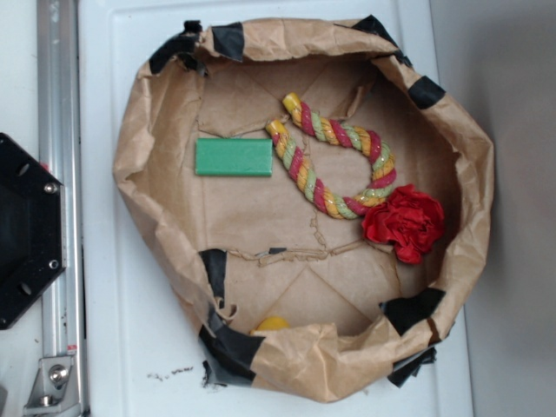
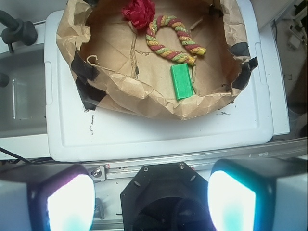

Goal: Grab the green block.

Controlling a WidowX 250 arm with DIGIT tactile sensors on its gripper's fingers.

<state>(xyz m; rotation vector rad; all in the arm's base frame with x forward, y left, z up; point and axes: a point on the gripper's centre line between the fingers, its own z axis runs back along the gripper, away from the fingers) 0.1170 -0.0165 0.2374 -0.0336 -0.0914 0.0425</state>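
Your gripper (image 2: 151, 202) is hanging wide open with nothing in it, well back from the paper bag (image 2: 144, 98), where the green block (image 2: 182, 82) is lying flat, touching the rope (image 2: 174, 41).

White plastic tabletop (image 1: 130, 330) with raised rim, few dark scuff marks near front; aluminium rail (image 1: 62, 174) along one edge; grey surface (image 1: 512, 217) beyond opposite side; even light

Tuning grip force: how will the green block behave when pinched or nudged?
The green block looks rigid, so it probably won't deform. Lying flat, it should slide, not roll. Its smooth faces may slip. One end sits near the rope, which a push could drag.
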